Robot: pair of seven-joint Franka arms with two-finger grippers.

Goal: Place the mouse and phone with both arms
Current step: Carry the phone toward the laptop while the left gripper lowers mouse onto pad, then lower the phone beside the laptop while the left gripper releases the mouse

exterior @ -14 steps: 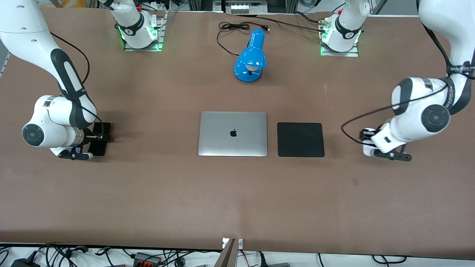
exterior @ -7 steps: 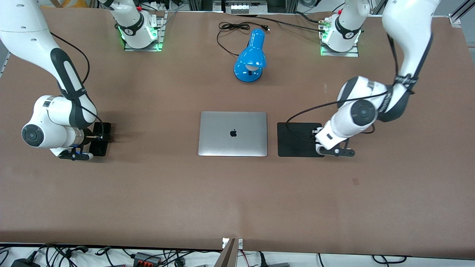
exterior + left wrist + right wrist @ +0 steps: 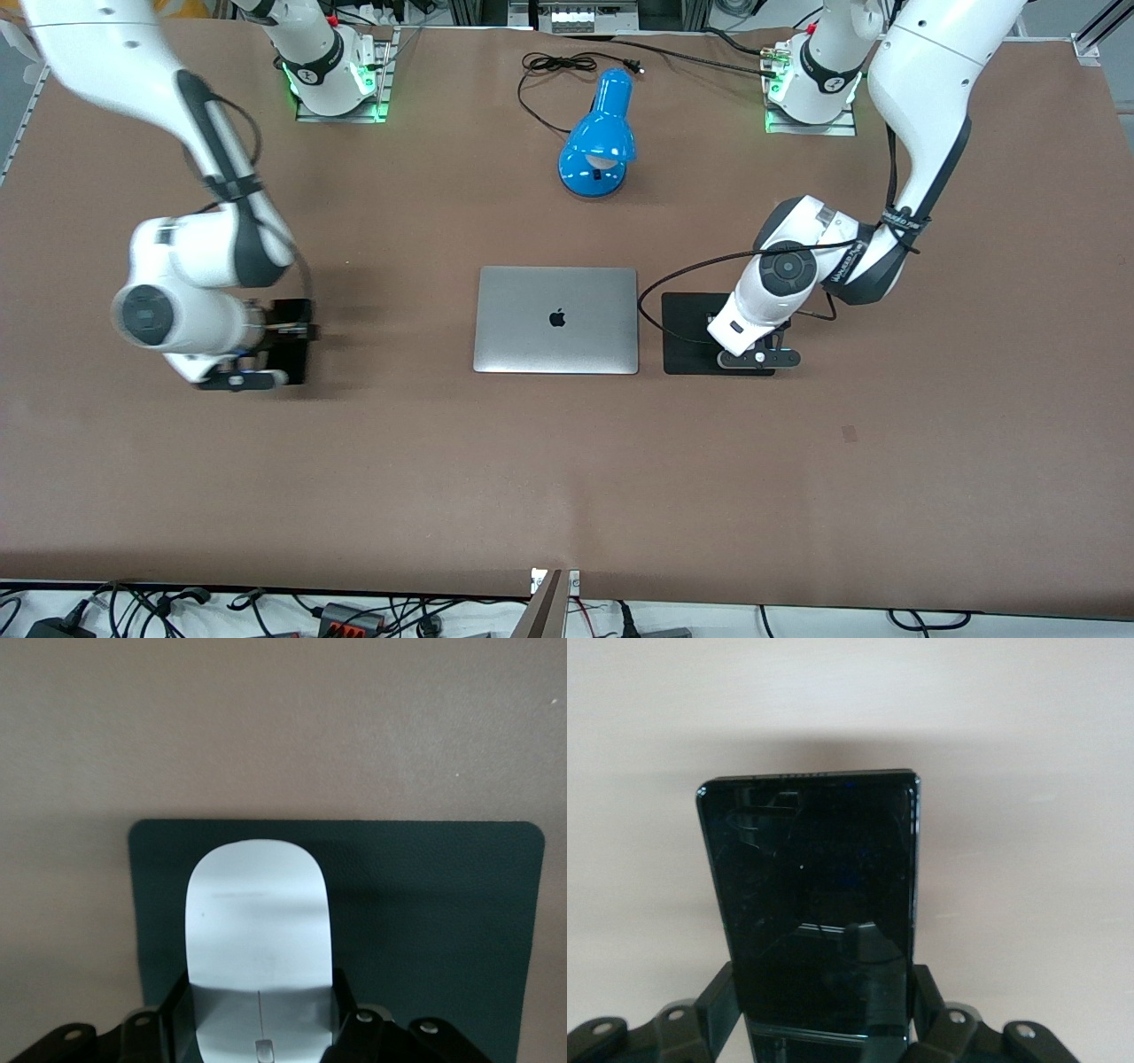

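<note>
The white mouse (image 3: 257, 939) sits between the fingers (image 3: 347, 1014) of my left gripper (image 3: 259, 1023), which is shut on it over the black square pad (image 3: 425, 921). In the front view the left gripper (image 3: 742, 344) is over the pad (image 3: 691, 341) and its wrist hides the mouse. My right gripper (image 3: 824, 1014) is shut on the black phone (image 3: 815, 895) above bare table. In the front view the right gripper (image 3: 266, 341) holds the phone (image 3: 292, 346) over the table toward the right arm's end, apart from the laptop.
A closed silver laptop (image 3: 555, 319) lies mid-table beside the pad. A blue desk lamp (image 3: 598, 142) with a black cord (image 3: 554, 66) stands farther from the front camera. The arm bases (image 3: 332, 75) are lit green.
The left arm has carried the mouse from its end of the table to over the black pad. The right arm has shifted toward the laptop with the phone.
</note>
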